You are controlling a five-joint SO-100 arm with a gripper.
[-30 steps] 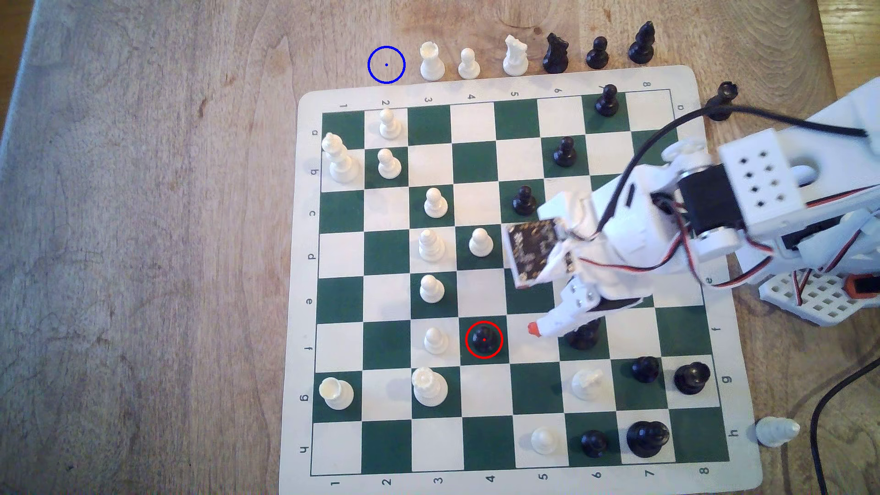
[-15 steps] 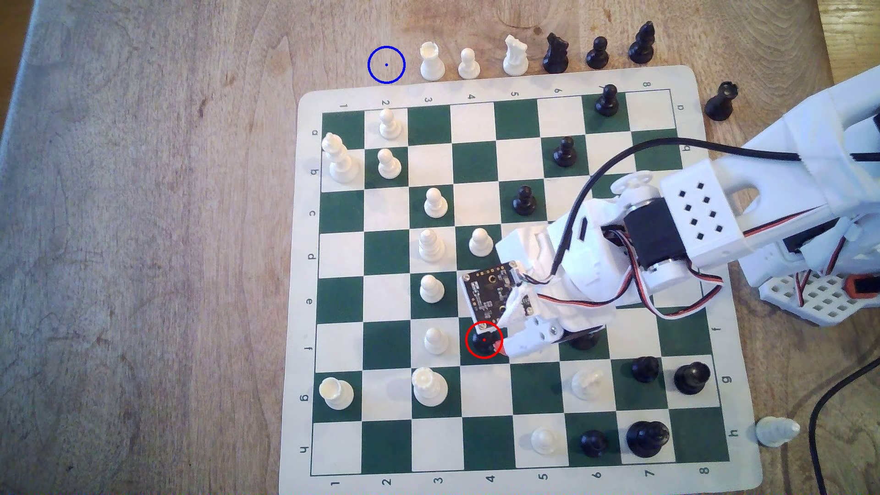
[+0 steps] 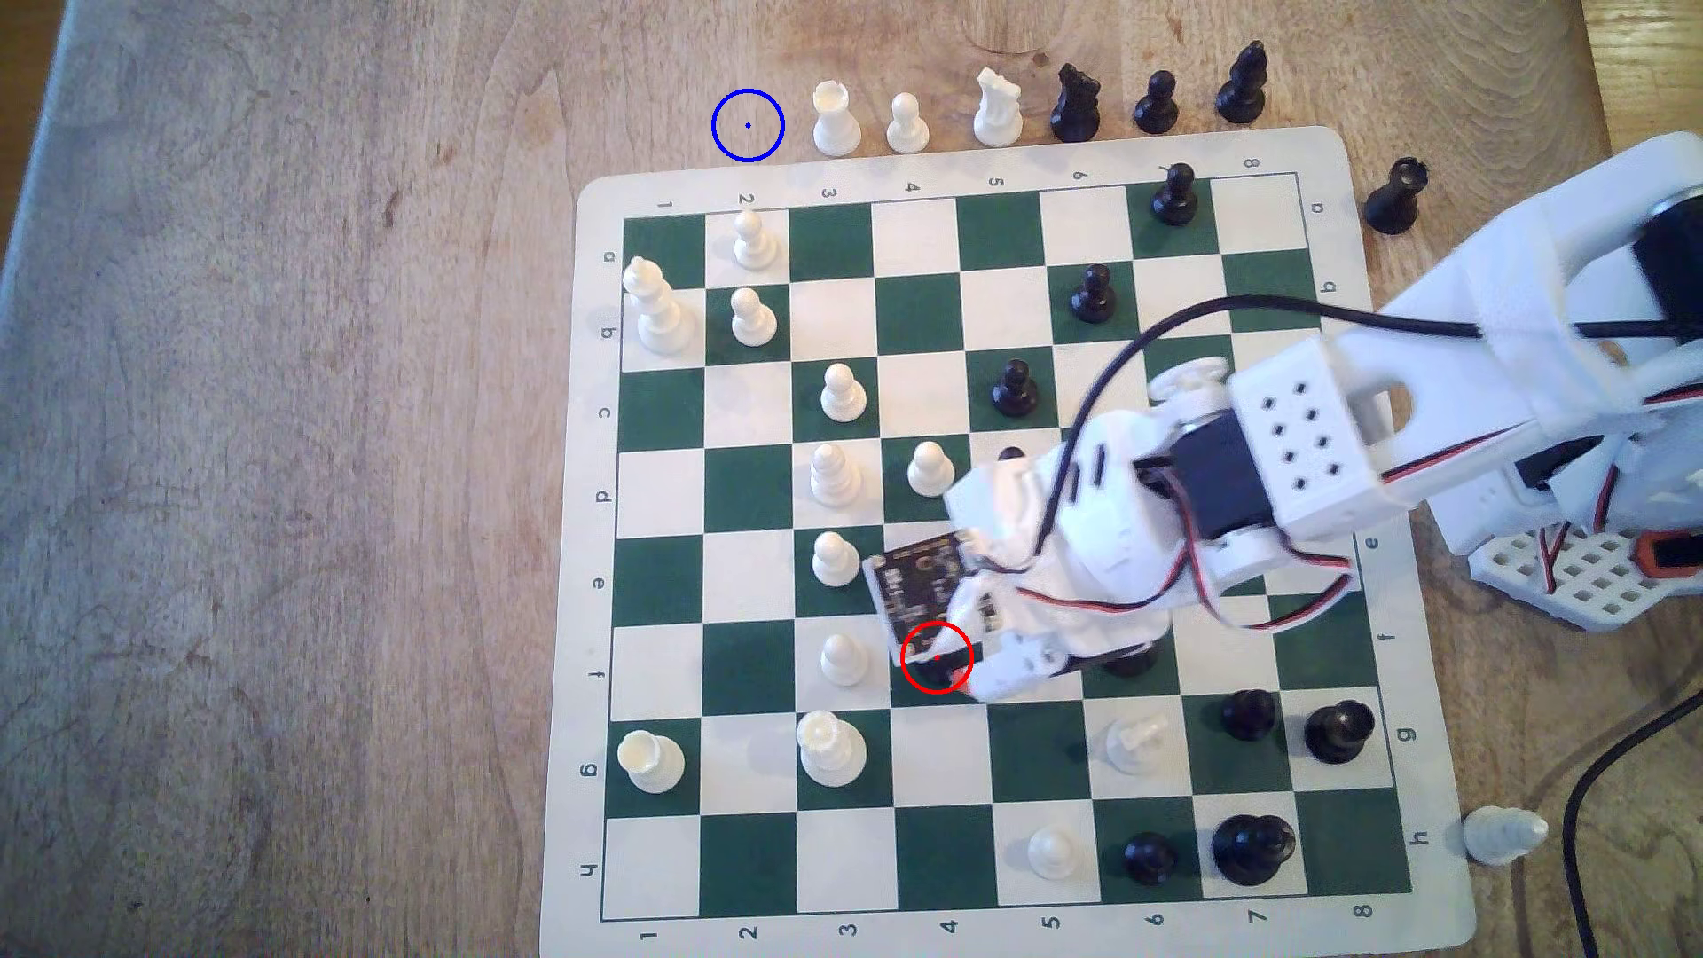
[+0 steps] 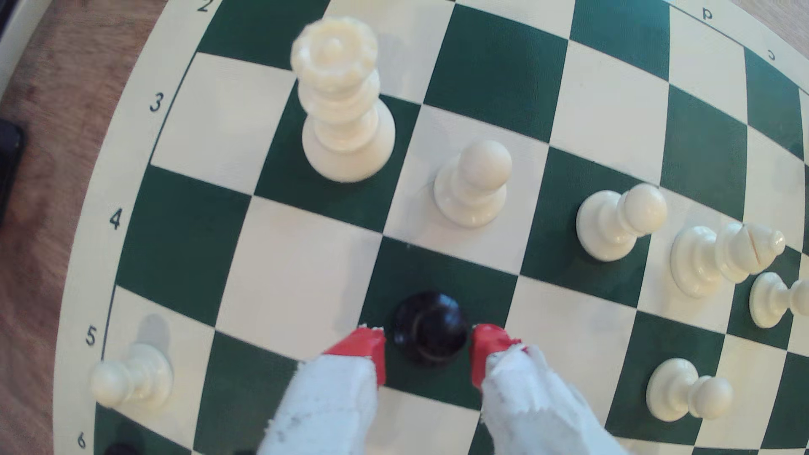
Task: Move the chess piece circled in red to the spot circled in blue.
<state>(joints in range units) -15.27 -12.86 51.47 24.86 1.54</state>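
Exterior view: black pawn (image 3: pixel 933 680) stands on a dark green square inside the red ring, largely hidden under the gripper (image 3: pixel 958 677) and the wrist camera board (image 3: pixel 912 580). A white pawn (image 3: pixel 843 659) stands on the next square at its 9 o'clock; a white queen (image 3: pixel 831 748) sits at its 8 o'clock. The blue-ringed spot (image 3: pixel 747 125) is bare wood off the board's far edge, toward 11 o'clock from the pawn and well apart, with a white rook (image 3: pixel 836 120) just beside it at 3 o'clock.

Wrist view: the gripper (image 4: pixel 428 345) straddles the black pawn (image 4: pixel 429 326), jaws partly open. Red fingertips (image 4: pixel 367 348) flank the pawn's round head with slim gaps either side. Nothing gripped yet.

Risks, as I judge them: closing on the ball head rather than the collar could squirt the glossy pawn out or tip it. An uneven close would shove it sideways. On the carry toward 11 o'clock, a low path would clip the white pieces along the way, and a sloppy placement could knock the rook.
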